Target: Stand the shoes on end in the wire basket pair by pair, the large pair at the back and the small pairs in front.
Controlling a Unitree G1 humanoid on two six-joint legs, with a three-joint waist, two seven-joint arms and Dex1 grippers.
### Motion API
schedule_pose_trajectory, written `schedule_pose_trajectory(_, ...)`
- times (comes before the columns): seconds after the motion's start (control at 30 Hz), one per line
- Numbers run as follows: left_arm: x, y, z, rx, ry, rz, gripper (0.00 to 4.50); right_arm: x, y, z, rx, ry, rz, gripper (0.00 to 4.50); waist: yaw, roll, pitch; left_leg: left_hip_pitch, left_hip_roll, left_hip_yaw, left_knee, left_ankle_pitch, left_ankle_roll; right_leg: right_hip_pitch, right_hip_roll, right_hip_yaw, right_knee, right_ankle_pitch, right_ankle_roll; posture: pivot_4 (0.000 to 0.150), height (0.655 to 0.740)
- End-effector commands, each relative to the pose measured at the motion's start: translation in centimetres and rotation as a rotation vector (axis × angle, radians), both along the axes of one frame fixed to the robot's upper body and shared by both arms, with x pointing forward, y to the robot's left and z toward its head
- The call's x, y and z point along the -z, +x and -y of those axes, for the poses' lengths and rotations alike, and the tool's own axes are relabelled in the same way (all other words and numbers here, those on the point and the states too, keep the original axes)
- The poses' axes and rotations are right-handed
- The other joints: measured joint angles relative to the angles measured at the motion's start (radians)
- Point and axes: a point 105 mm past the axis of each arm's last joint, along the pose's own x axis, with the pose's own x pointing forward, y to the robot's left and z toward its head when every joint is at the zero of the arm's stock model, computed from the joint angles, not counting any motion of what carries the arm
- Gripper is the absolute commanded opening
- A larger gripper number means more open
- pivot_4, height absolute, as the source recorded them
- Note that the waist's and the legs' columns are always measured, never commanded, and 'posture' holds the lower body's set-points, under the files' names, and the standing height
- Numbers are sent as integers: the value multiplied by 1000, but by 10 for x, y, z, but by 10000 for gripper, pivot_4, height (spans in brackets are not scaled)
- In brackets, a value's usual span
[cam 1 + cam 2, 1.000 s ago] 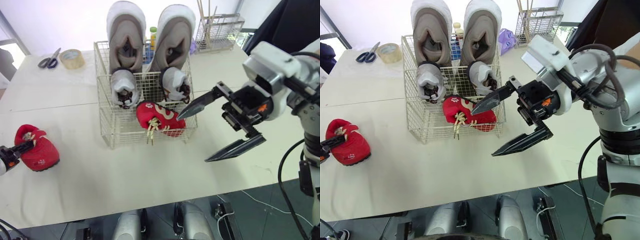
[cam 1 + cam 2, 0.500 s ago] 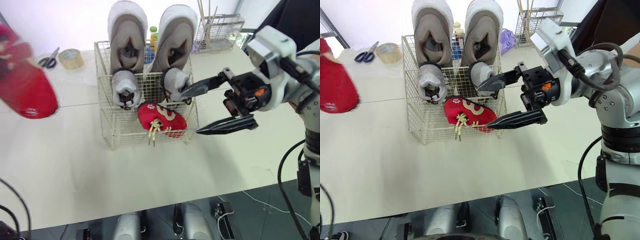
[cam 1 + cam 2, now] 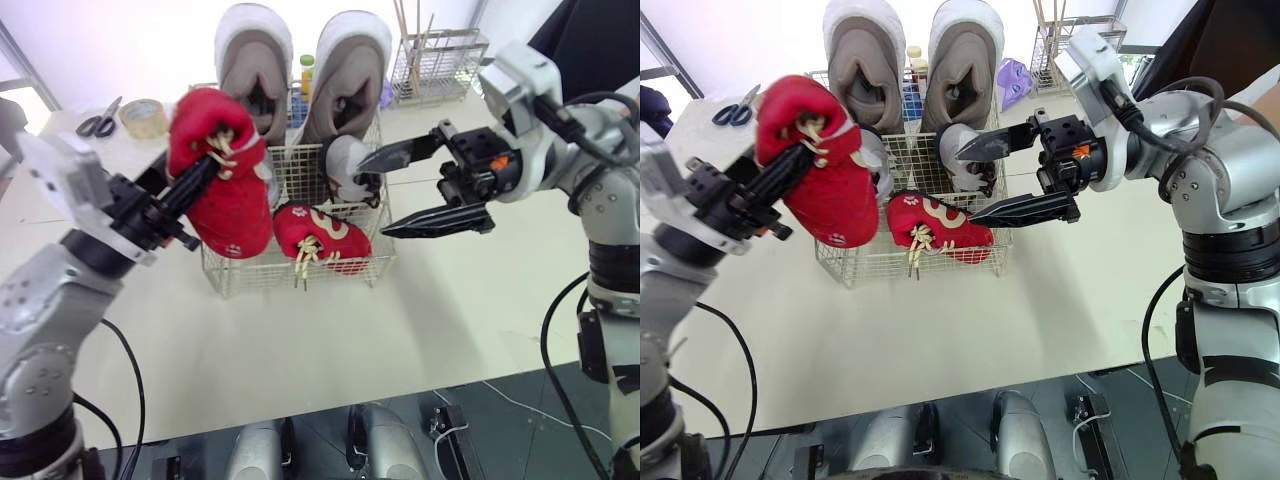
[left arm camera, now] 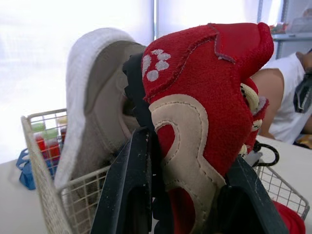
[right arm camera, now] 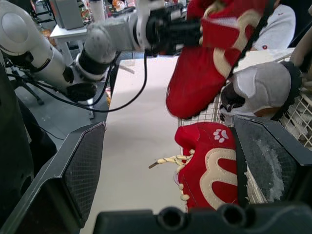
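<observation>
Status: task looks mostly done, last pair in progress.

- Wire basket point(image 3: 243, 268) on the table. Large grey pair point(image 3: 350, 80) stands on end at the back, side by side.
- Small grey pair point(image 3: 347, 165) stands just in front of them. One of the two is largely hidden behind the held shoe.
- Front row: one red shoe point(image 3: 320, 235) is in the basket, at the front right. It looks tipped onto its side rather than on end, with its laces poking out through the front mesh.
- Left gripper point(image 3: 198, 178) is clamped on the other red shoe point(image 3: 220, 175), one finger inside the opening and one outside. The shoe is in the air over the basket's front-left corner, toe down — not yet inside.
- Right gripper point(image 3: 372, 199) sits at the basket's right side, near the small grey shoe there. Its fingers are spread wide and hold nothing.

Left to do, by my read: lower the held shoe into the free front-left slot and let go. Then probably right the tipped red one so the pair matches — the empty right gripper looks well placed for that.
</observation>
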Motion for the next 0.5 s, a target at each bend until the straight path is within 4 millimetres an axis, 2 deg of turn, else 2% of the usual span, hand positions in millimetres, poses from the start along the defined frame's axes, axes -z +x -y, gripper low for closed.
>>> schedule_pose_trajectory(0.03,-3,-5,1,-46,43,123,7644,-15,-7,4,7,5,62,45000,2,0,0,0,0,0,0,0,0,0,0,0,0,0,0,1500,7400)
schedule_pose_trajectory(0.27,30,4,6,-109,165,160,7644,-16,-9,4,29,26,53,45000,2,0,0,0,2,0,5,-2,3,2,0,-1,2,0,0,1500,7400)
schedule_pose_trajectory(0.5,72,9,1,-161,175,96,7644,-14,-10,3,46,44,46,45000,2,2,-2,0,3,0,11,-5,8,6,0,-1,1,0,0,1500,7400)
